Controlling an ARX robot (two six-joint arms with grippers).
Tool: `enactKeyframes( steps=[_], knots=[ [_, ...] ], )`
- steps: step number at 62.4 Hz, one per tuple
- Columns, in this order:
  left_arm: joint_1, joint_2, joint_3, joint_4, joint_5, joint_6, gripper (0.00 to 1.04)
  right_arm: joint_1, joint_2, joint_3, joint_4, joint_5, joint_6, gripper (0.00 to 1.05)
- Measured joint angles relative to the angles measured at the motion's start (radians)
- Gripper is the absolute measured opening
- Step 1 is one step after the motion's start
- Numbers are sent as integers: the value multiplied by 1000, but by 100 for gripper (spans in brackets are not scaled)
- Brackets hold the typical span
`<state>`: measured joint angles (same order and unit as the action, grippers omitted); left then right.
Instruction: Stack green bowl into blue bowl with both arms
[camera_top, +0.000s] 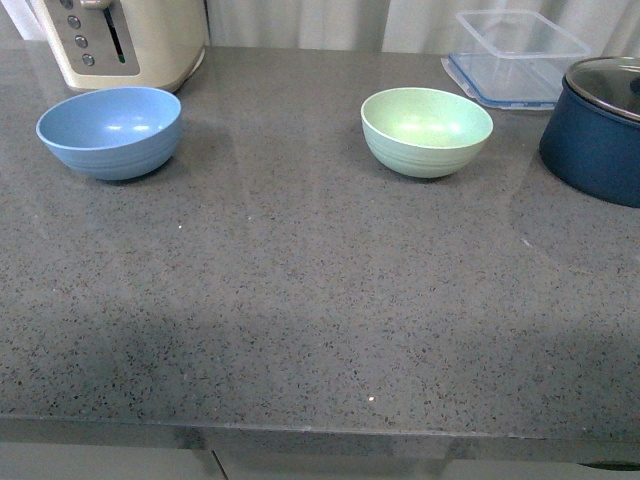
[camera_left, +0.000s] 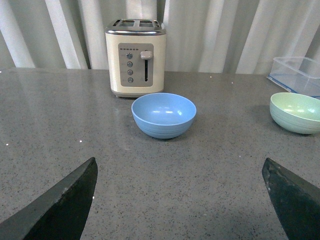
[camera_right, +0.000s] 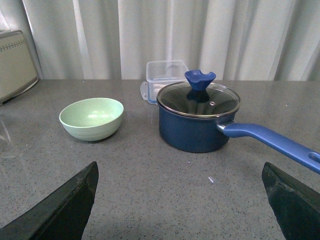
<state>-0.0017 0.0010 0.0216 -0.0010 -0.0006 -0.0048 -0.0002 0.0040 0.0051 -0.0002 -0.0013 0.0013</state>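
The green bowl (camera_top: 427, 130) stands upright and empty on the grey counter, right of centre at the back. The blue bowl (camera_top: 110, 131) stands upright and empty at the back left, well apart from it. Neither arm shows in the front view. My left gripper (camera_left: 180, 172) is open and empty, its fingers wide apart, with the blue bowl (camera_left: 164, 115) ahead of it and the green bowl (camera_left: 297, 112) off to one side. My right gripper (camera_right: 180, 172) is open and empty, with the green bowl (camera_right: 92, 118) ahead of it and to one side.
A cream toaster (camera_top: 120, 40) stands behind the blue bowl. A dark navy pot with glass lid (camera_top: 598, 125) stands right of the green bowl, its long handle (camera_right: 272, 140) reaching toward my right gripper. A clear plastic container (camera_top: 518, 55) stands behind them.
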Motion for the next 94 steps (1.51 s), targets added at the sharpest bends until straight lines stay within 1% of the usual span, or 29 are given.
enactKeyframes(
  steps=[43,44,45,46,47,48,49,51,53,56,59,63,67,75,79,88,94],
  knots=[
    [0,0,0,0,0,0,98,0,0,0,0,0,0,95],
    [-4,8,3,-8,-18,-9,98,0,0,0,0,0,0,95],
    [-22,43,23,-69,-82,-37,98,0,0,0,0,0,0,95],
    [-51,126,85,-214,-180,-90,98,0,0,0,0,0,0,95],
    [-55,203,134,-301,-270,-132,98,0,0,0,0,0,0,95],
    [-57,247,159,-345,-303,-162,98,0,0,0,0,0,0,95],
    [-48,337,204,-414,-357,-188,98,0,0,0,0,0,0,95],
    [-16,456,261,-476,-420,-206,98,0,0,0,0,0,0,95],
    [27,566,306,-478,-435,-215,98,0,0,0,0,-3,0,95],
    [90,697,365,-430,-414,-214,98,0,0,0,0,-2,0,95],
    [151,833,443,-348,-378,-198,98,0,0,0,0,0,0,95],
    [201,970,537,-256,-332,-176,98,0,0,0,0,0,0,95],
    [226,1086,625,-203,-296,-158,98,0,0,0,0,0,0,95],
    [235,1260,769,-180,-226,-154,98,0,0,0,0,0,0,95],
    [227,1324,821,-164,-212,-154,98,0,0,0,0,-1,0,95],
    [187,1454,940,-154,-151,-163,98,0,0,0,0,0,0,95],
    [150,1526,1003,-148,-145,-163,98,0,0,0,0,0,0,95]
  ],
)
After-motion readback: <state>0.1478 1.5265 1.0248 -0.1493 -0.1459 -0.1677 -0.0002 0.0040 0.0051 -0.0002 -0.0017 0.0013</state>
